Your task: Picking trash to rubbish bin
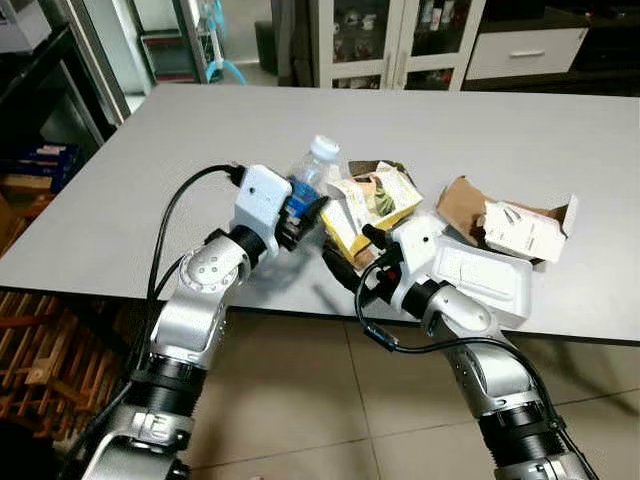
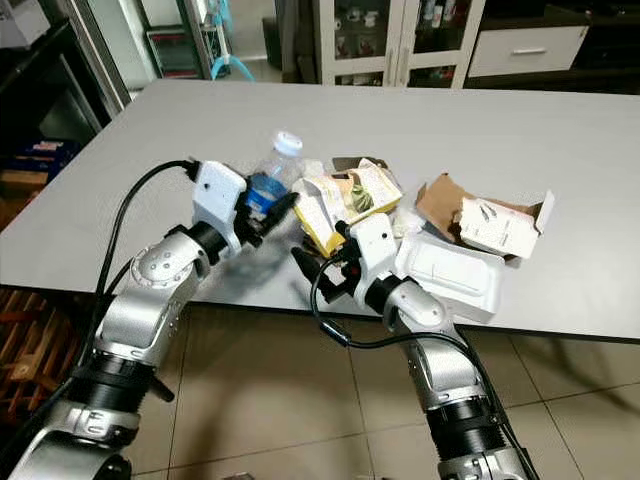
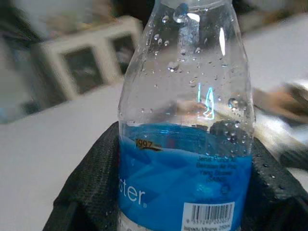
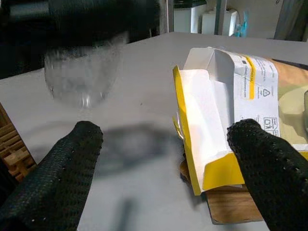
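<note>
I see my left arm bent at the elbow and reaching up over the near edge of the grey table (image 1: 120, 190). Its left gripper (image 1: 303, 214) is clamped around a clear plastic water bottle (image 1: 308, 176) with a blue label and white cap. The bottle is held off the table, tilted, cap pointing away from me. In the left wrist view the black fingers (image 3: 91, 178) press the label on both sides; droplets cling inside the bottle, and I cannot tell whether any water remains.

My right arm is bent up beside it, with the right gripper (image 1: 347, 252) near the table's front edge, fingers spread wide and holding nothing. It points at an open yellow and white carton (image 4: 211, 130), which lies on the table just right of the bottle.

Further right on the table sit a white plastic tray (image 1: 480, 280), brown cardboard (image 1: 458, 205) and a torn white box (image 1: 525, 232), touching each other in a loose pile.
</note>
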Available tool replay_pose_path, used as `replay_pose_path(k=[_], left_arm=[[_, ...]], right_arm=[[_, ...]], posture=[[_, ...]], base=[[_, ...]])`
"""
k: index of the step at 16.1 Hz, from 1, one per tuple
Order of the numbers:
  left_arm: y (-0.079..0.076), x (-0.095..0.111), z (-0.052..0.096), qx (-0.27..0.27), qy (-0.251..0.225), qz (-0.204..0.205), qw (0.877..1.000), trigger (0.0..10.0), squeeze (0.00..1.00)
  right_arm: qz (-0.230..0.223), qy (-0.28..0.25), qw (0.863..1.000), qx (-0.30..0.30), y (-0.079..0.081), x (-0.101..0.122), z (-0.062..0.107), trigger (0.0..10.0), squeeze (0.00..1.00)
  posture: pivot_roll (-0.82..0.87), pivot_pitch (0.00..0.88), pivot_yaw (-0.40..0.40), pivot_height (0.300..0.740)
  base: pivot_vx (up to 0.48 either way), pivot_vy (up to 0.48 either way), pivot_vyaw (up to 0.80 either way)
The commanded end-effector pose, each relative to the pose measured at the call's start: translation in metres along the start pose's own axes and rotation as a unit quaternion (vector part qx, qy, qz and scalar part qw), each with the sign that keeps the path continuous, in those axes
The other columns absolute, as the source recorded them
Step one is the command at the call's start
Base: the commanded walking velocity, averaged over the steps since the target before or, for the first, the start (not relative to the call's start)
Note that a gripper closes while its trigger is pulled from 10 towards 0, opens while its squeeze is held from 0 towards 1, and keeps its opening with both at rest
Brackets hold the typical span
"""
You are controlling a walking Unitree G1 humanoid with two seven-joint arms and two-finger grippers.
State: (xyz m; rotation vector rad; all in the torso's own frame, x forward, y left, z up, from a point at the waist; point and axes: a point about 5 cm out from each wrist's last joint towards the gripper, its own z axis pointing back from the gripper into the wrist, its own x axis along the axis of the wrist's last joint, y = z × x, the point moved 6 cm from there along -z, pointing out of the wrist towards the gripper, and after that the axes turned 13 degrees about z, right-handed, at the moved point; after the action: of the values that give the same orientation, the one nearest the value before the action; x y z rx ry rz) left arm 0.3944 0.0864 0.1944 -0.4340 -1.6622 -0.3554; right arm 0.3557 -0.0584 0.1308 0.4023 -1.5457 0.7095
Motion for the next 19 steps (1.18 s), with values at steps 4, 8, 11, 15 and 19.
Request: replay_pose_path(k=[4,8,11,15,19], left_arm=[[0.042,-0.003,0.013,0.166,-0.042,-0.005,0.985,10.0,0.0],[0.038,-0.006,0.019,0.201,-0.073,-0.003,0.977,10.0,0.0],[0.043,-0.013,0.024,0.226,-0.074,-0.005,0.971,10.0,0.0],[0.05,-0.026,0.033,0.244,-0.063,-0.012,0.968,10.0,0.0],[0.051,-0.045,0.039,0.243,-0.038,-0.014,0.969,10.0,0.0]], right_arm=[[-0.007,-0.015,0.995,-0.103,-0.035,0.007,-0.001,10.0,0.0],[0.0,-0.043,0.983,-0.176,-0.06,0.021,0.003,10.0,0.0],[-0.001,-0.056,0.969,-0.242,-0.078,0.025,0.008,10.0,0.0],[0.004,-0.048,0.953,-0.299,-0.097,0.019,0.021,10.0,0.0],[0.018,-0.039,0.941,-0.335,-0.113,0.014,0.033,10.0,0.0]], posture=[[0.02,0.032,0.054,0.74],[0.02,0.03,0.051,0.74],[0.02,0.029,0.048,0.74],[0.02,0.031,0.045,0.74],[0.02,0.037,0.039,0.74]], base=[[0.0,0.0,0.0],[0.0,0.0,0.0],[0.0,0.0,0.0],[0.0,0.0,0.0],[0.0,0.0,0.0]])
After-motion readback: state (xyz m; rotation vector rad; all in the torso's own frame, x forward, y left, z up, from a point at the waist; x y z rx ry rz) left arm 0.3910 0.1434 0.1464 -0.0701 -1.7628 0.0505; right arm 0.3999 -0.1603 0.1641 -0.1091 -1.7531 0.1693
